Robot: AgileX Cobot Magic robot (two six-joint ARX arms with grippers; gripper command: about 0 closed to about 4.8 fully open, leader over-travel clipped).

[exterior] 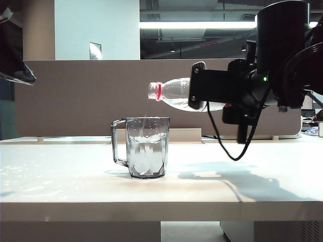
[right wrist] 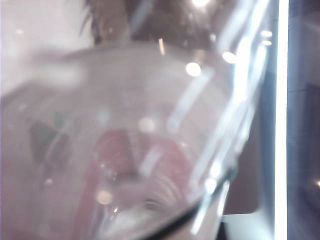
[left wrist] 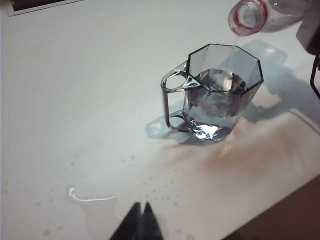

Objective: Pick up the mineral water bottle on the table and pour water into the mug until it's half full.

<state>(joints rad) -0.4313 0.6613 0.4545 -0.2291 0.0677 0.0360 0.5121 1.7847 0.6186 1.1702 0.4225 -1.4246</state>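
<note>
White bench (exterior: 60,181) fills the foreground of the exterior view, with a brown partition behind it and ceiling lights above. At the centre of the bench stands the smoky faceted mug (exterior: 147,146), upright, its handle pointing to 9 o'clock in that view, and already partly filled with water (left wrist: 216,95).

My right gripper (exterior: 198,85) comes in from 3 o'clock, closed around the body of the bottle (exterior: 174,94), which it holds nearly level, slightly mouth-down, above the mug. The red neck ring and open mouth sit just over the mug's rim, and a thin stream falls from the mouth into the mug. In the right wrist view the bottle (right wrist: 140,150) fills the frame as a blurred clear surface with a red patch showing.

My left gripper (left wrist: 141,222) is off the bench at 9 o'clock in the exterior view, well apart from the mug (left wrist: 212,90); its dark fingertips stand together, holding nothing. Small droplets lie on the bench (left wrist: 75,100) near it.
</note>
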